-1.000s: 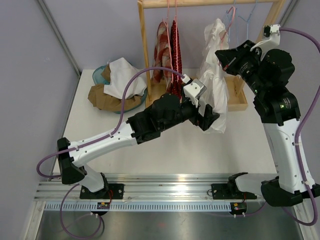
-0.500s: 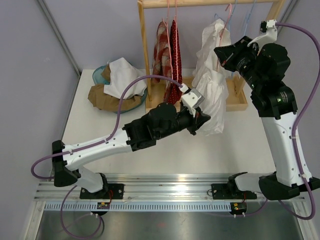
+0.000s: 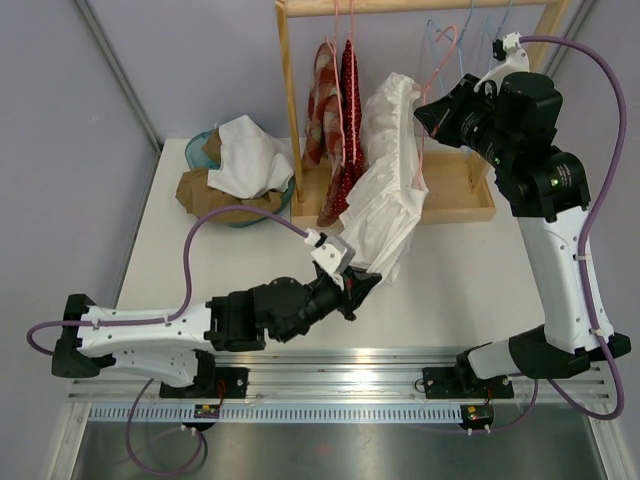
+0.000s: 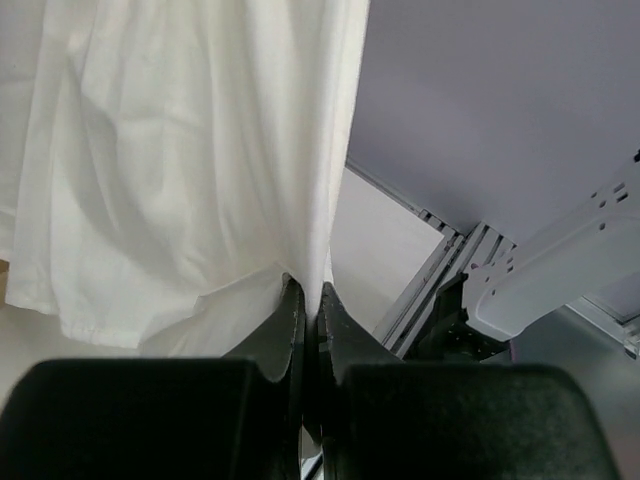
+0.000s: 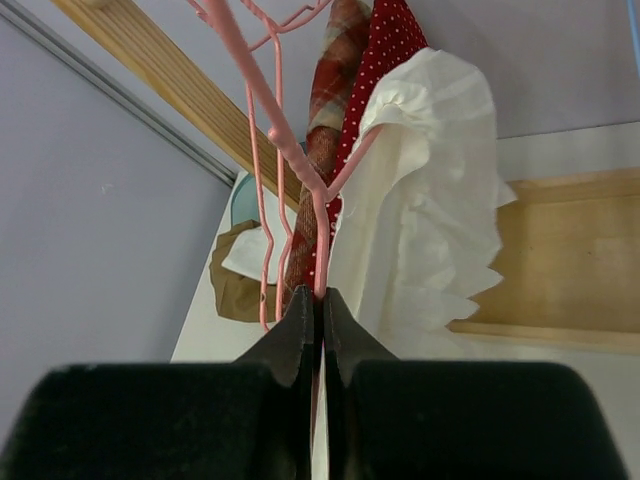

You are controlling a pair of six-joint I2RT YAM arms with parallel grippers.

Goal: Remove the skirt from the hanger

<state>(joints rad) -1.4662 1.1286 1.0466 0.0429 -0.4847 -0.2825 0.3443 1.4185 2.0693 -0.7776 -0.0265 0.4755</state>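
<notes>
The white skirt (image 3: 390,170) hangs stretched from a pink wire hanger (image 3: 440,60) toward the front of the table. Its ruffled waistband (image 5: 440,150) still sits over one arm of the hanger (image 5: 290,150). My left gripper (image 3: 360,285) is well above the table near its front, shut on the skirt's hem (image 4: 310,270). High at the right, my right gripper (image 3: 425,110) is shut on the hanger's pink wire (image 5: 320,270) just below its fork.
A wooden rack (image 3: 290,90) stands at the back with red patterned garments (image 3: 338,100) hanging on it. Its wooden base tray (image 3: 470,190) lies behind the skirt. A teal bowl with brown paper and white cloth (image 3: 235,170) sits back left.
My left gripper shut on the skirt's hem and pulled it forward and left, toward the table's front. The skirt now stretches out. My right gripper held the hanger nearly in place.
</notes>
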